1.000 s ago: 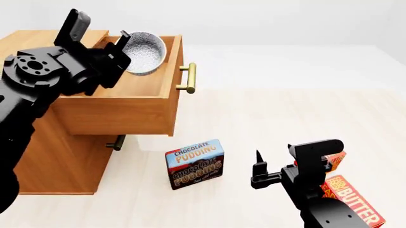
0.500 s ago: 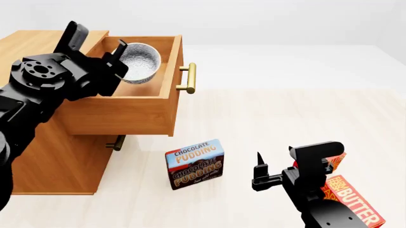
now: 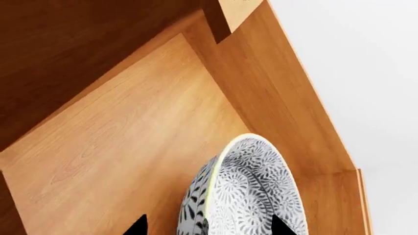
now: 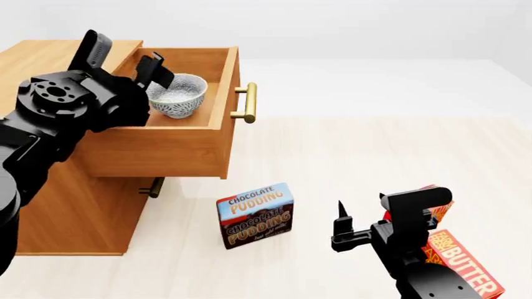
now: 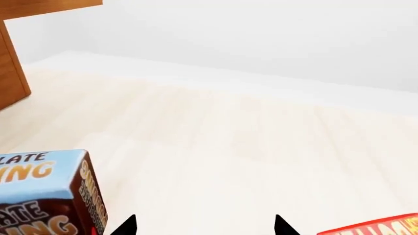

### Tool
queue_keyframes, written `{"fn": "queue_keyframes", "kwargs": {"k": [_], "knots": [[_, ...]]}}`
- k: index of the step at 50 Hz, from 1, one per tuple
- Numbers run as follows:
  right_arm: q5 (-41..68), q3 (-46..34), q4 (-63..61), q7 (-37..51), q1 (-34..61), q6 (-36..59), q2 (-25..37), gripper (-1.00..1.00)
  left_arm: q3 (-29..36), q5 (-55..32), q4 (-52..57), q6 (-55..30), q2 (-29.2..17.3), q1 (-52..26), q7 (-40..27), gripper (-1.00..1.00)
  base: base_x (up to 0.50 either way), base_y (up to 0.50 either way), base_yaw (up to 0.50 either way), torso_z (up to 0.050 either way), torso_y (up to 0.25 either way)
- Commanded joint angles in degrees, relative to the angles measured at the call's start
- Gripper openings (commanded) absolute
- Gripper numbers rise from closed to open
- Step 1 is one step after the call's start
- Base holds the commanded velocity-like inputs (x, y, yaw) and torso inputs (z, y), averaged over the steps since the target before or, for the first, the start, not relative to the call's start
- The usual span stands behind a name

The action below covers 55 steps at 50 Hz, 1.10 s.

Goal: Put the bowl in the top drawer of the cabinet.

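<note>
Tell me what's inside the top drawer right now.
Only the bowl shows inside the top drawer, sitting upright on its wooden floor near the handle side. The left gripper and arm cover the drawer's rear part, so anything there cannot be seen.

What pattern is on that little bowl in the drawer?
The bowl is white with a fine grey-black leafy speckle, inside and out. The left wrist view shows it best.
</note>
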Motion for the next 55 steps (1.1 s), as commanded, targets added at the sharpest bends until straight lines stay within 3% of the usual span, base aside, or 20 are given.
{"fn": "queue_keyframes", "kwargs": {"k": [1, 17, 34, 55], "knots": [[0.2, 0.0, 0.0, 0.2, 0.1, 0.1, 0.1, 1.0, 2.0, -0.6, 0.0, 0.3, 0.4, 0.7, 0.2, 1.0, 0.0, 0.0, 0.0, 0.0, 0.0], [0.4, 0.0, -0.6, 0.4, -0.2, 0.0, 0.5, 1.0, 2.7, 0.2, 0.1, 2.8, -0.7, -1.5, 0.1, 1.0, 0.0, 0.0, 0.0, 0.0, 0.0], [0.4, -0.3, -0.2, 0.3, -0.3, -0.5, 0.6, 1.0, 1.8, 2.9, 1.0, 1.3, -0.9, -4.9, 6.1, 1.0, 0.0, 0.0, 0.0, 0.0, 0.0], [0.7, -0.3, -0.6, 0.7, -0.5, -0.5, 0.8, 1.0, -1.5, 8.7, 37.3, 21.5, -14.5, -15.3, 9.3, 1.0, 0.0, 0.0, 0.0, 0.0, 0.0]]}}
